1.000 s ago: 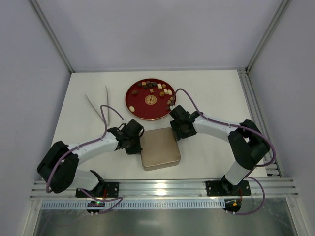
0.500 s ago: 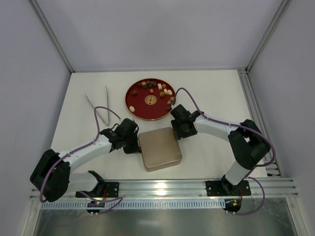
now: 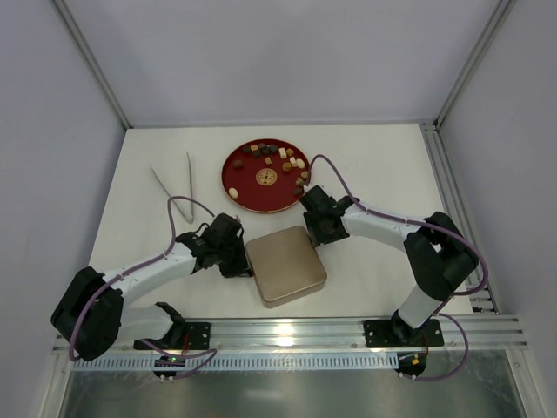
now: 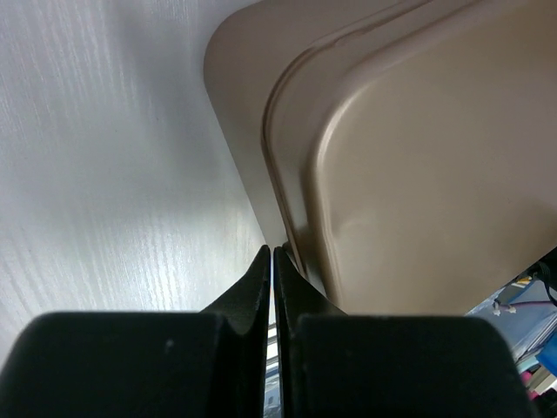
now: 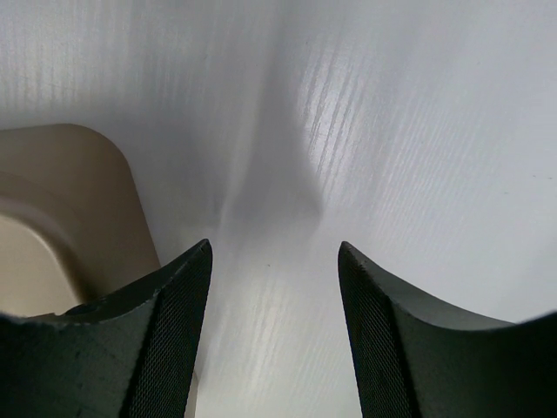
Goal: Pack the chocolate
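chocolates [image 3: 282,154], round and square, dot glossy red plate [image 3: 252,197].

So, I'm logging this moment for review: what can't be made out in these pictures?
Inside of the tin: hidden by its own closed top in every view.
The chocolate: seen in the top view only, too small to count or sort.
Fingers of the left gripper and right gripper: in the top view, hidden under their own wrists.
Most of the tin: cut off by the frame in both wrist views.
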### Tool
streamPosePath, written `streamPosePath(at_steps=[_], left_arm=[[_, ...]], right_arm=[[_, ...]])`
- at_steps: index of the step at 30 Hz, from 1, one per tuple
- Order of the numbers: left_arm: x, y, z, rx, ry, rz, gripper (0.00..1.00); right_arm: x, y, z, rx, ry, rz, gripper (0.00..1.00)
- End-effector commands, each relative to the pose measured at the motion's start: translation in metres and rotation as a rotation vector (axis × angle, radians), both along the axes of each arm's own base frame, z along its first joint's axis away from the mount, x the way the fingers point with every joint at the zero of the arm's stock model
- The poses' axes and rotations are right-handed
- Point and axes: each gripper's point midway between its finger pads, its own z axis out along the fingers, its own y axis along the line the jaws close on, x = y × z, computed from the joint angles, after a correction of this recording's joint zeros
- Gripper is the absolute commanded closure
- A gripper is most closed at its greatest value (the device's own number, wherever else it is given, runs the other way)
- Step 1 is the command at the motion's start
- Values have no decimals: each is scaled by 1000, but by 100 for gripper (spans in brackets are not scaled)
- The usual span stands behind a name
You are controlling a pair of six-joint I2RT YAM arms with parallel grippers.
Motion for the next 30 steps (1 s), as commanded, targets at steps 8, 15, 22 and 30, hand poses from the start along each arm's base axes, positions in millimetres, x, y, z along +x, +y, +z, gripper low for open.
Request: streamPosePath(at_steps=[8,15,22,30], left_arm=[[37,-48,41,-186,-125,-46,100],[43,-42,40,-168,-118,-52,100],[47,-18,52,-133,-112,-62,99],[43,-2,51,-72,-98,-66,98]], right_arm=[[5,21,21,-19,-89,-3,37],[8,18,26,-22,-110,-8,34],[16,11,29,21,-107,-35,34],[24,4,29,70,-95,-56,34]])
